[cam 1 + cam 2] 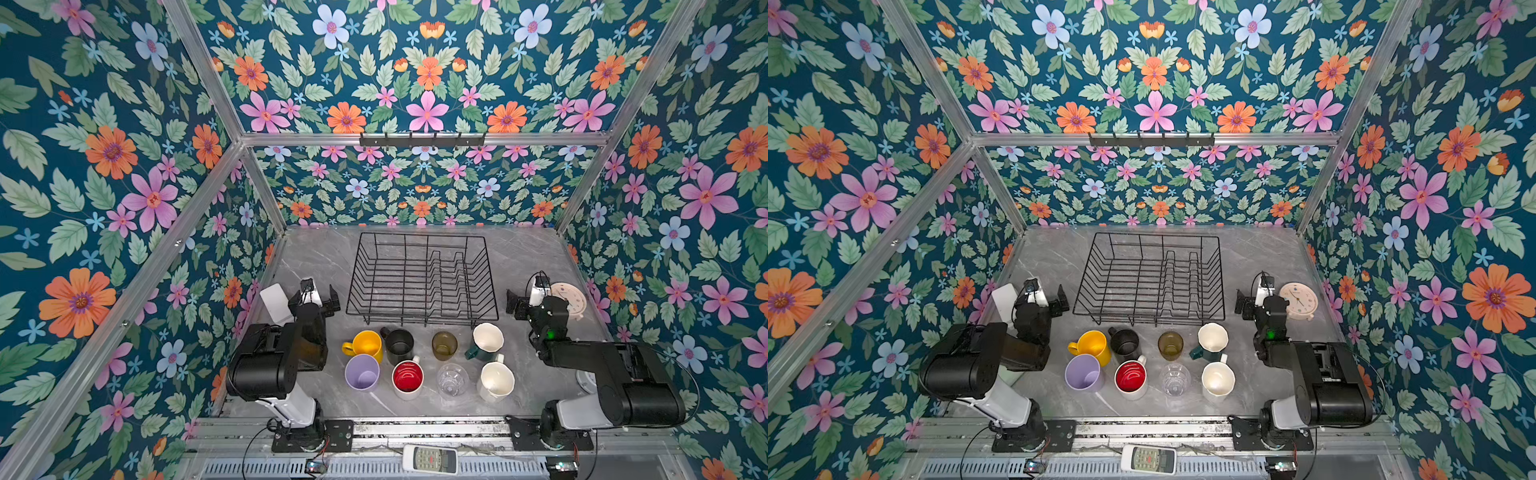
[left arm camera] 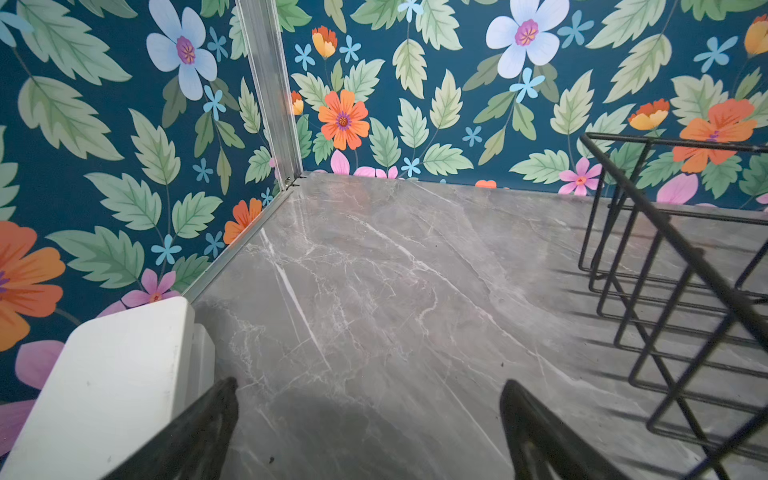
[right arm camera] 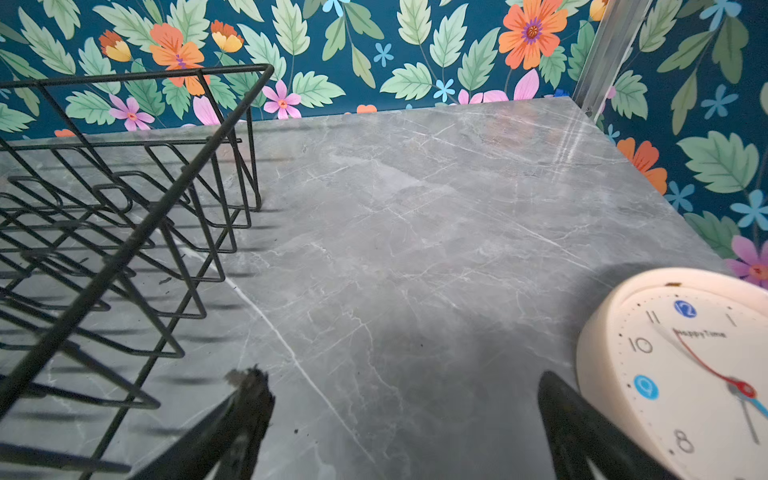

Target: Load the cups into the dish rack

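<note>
rack (image 1: 422,277): desk (image 1: 316,257) middle, toward far edge | cups (image 1: 407,376): eight, two rows between rack and near edge | left gripper (image 2: 368,392): wide open, empty, beside rack | right gripper (image 3: 401,376): wide open, empty, beside rack

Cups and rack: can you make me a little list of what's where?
Back row: yellow mug, black mug, amber tumbler, green-and-white mug
Front row: lilac tumbler, red-inside mug, clear glass, white mug
Dish rack: empty, behind both rows
Left pincer: open, empty
Right pincer: open, empty, beside clock
</note>
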Robot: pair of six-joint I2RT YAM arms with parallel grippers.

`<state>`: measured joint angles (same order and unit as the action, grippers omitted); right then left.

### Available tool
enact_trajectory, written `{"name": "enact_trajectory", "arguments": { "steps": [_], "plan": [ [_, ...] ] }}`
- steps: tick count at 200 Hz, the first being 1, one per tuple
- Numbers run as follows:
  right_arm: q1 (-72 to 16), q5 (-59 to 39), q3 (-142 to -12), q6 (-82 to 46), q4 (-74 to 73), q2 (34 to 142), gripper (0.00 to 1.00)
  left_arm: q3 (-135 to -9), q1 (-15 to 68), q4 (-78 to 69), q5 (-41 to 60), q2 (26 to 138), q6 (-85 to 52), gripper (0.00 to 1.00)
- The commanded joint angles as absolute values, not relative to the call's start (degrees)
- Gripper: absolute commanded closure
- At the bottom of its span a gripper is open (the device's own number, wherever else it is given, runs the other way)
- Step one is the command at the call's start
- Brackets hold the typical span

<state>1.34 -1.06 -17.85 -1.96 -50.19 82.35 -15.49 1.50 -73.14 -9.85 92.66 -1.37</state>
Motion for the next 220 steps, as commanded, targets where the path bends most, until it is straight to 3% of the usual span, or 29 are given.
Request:
{"name": "enact_trajectory", "arguments": {
  "steps": [1,188,199,220],
  "plan": [
    [1.3,-0.8,-18.0,-2.2,-50.0,82.4,0.01,-15.6,1.5,-73.7,-10.0,92.6,-0.9,0.0],
    [1.0,2.1,-17.8,-2.6,-50.8,81.4,0.01,-15.4,1.4,-74.0,-9.7,92.4,-0.9,0.0],
    [0.4,6.0,-18.9,-3.5,-44.4,76.8,0.01,-15.7,1.5,-71.5,-8.9,90.0,-0.5,0.0],
    [0.3,9.5,-28.7,-11.0,-16.7,65.8,0.01,-20.7,1.9,-55.5,-13.1,81.2,-2.0,0.0]
  ]
}}
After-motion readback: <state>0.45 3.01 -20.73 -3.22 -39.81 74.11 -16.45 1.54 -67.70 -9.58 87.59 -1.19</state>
